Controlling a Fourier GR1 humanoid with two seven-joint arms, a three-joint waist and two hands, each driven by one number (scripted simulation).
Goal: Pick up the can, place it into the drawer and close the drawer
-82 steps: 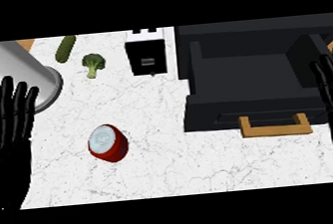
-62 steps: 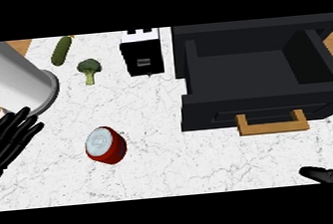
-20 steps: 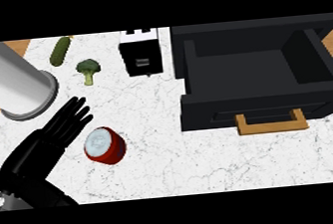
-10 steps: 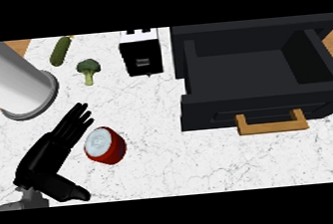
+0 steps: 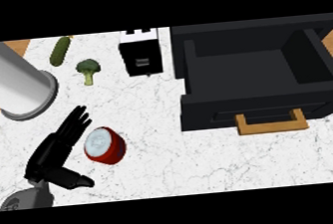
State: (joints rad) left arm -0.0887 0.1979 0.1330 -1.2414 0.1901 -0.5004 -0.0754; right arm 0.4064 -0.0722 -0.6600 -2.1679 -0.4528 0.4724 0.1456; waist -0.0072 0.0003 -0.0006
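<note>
Head view: my left hand (image 5: 55, 152) sits just left of the red can (image 5: 104, 145), fingers straight, thumb spread; the can stands upright, open drawer (image 5: 259, 78) far right.

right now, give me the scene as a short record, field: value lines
can: red can, standing upright on the counter, not yet held
left hand: left hand open, just left of the can, fingers straight
right hand: not in view
drawer: black drawer open, nothing visible inside, tan handle facing the robot
other items: broccoli, cucumber, grey cylinder, small black box
</note>
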